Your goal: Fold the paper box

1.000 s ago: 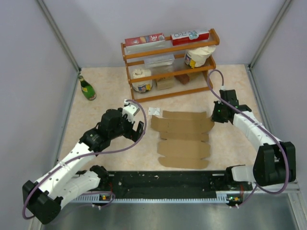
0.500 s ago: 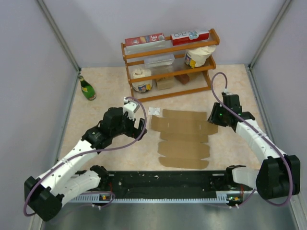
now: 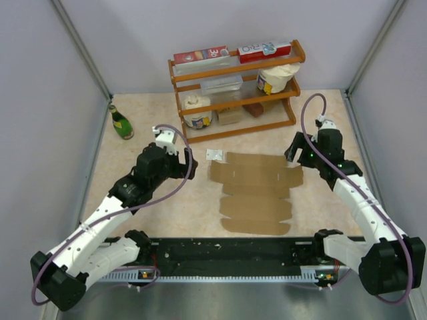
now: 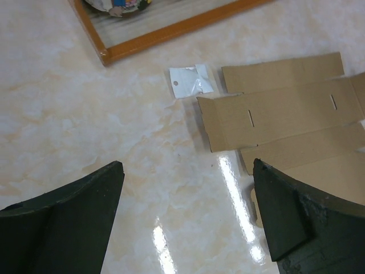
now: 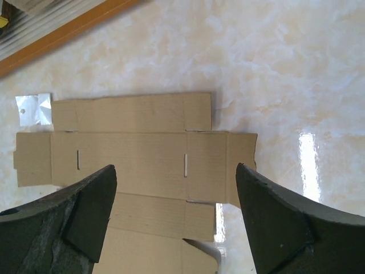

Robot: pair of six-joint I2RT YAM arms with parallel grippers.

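Note:
The paper box (image 3: 257,190) is a flat brown die-cut sheet with flaps and slots, lying on the marble tabletop between the two arms. My left gripper (image 3: 188,164) hovers open just left of the sheet's far left corner, and nothing is between its fingers. Through the left wrist camera, the left gripper (image 4: 187,171) stands over bare tabletop with the paper box (image 4: 285,114) to its right. My right gripper (image 3: 294,152) is open beside the sheet's far right end. Seen from the right wrist, the right gripper (image 5: 175,168) spans the right part of the paper box (image 5: 137,154) from above, apart from it.
A wooden rack (image 3: 233,93) with red cartons, tubs and jars stands behind the sheet. A small white plastic bag (image 3: 214,154) lies at the sheet's far left corner. A green bottle (image 3: 121,123) stands at the left wall. A black rail (image 3: 227,253) runs along the near edge.
My right gripper has opened, let go of the sheet's right end, and moved up. The left gripper has shifted a little farther back and left.

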